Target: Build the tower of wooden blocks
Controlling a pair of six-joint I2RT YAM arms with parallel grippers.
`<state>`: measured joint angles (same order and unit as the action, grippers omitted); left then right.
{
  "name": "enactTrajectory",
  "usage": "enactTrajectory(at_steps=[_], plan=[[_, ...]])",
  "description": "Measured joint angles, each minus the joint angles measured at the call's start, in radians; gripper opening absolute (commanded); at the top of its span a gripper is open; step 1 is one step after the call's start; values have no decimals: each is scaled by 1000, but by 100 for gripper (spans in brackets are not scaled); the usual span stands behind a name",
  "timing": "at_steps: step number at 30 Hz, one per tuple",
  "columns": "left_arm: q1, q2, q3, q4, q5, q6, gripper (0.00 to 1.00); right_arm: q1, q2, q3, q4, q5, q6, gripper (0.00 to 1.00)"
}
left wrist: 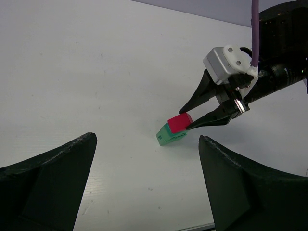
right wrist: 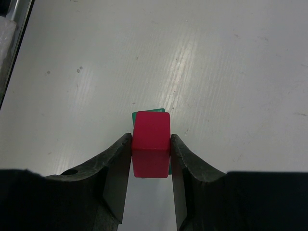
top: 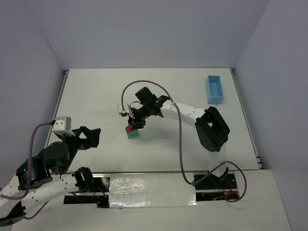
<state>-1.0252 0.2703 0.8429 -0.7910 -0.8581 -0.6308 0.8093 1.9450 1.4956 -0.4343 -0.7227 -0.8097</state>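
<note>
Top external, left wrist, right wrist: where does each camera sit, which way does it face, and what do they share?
Top external: above and behind, looking down on the table; both arms, left gripper and right gripper show.
Left wrist: low, facing across the table at the right gripper; own open fingers frame the bottom.
Right wrist: looking down between own fingers clamping the red block over the green block.
Shared: all show the red block.

The right gripper [left wrist: 184, 120] pinches a red block [left wrist: 179, 122] resting on a green block [left wrist: 168, 136] on the white bench [left wrist: 96, 72]; the left gripper [left wrist: 147, 140] gapes wide in the foreground.
</note>
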Motion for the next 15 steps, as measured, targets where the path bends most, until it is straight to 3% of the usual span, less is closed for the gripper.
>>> enactTrajectory(at_steps=[15], plan=[[0,0,-10,6,1,2,100,0,0,38,-61,-20,-45,37]])
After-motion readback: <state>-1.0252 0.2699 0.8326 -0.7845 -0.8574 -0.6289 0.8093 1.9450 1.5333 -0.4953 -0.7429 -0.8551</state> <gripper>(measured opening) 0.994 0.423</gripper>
